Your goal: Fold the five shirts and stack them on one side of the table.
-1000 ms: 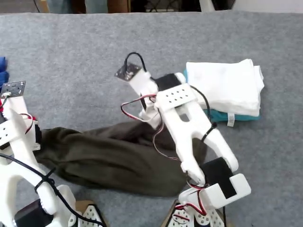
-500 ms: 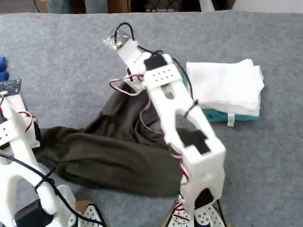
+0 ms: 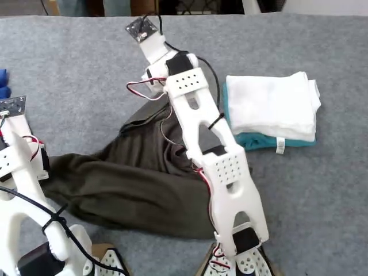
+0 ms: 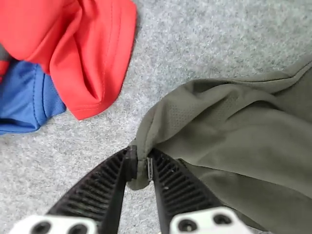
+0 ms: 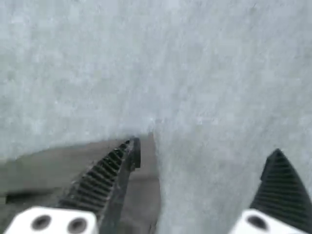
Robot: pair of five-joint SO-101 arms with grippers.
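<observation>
- The left jaws are clamped on the hem of the olive shirt [image 4: 234, 126], near a red shirt [image 4: 83, 44] and a blue shirt [image 4: 24, 97].
- The right jaws gape wide over the grey worktop [image 3: 75, 63], at the olive shirt's far edge.
- The olive shirt lies crumpled mid-worktop.
- A folded white shirt [image 3: 270, 106] sits on a teal shirt [image 3: 253, 141] to one side.

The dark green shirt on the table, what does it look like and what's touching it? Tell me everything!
The dark green shirt is olive, made of thin cloth with tiny mesh holes and a stitched hem. It lies unfolded and rumpled on the grey table. One part stretches toward the far side, under the right arm. The left gripper has its fingers pinched shut on a corner of the hem.
</observation>
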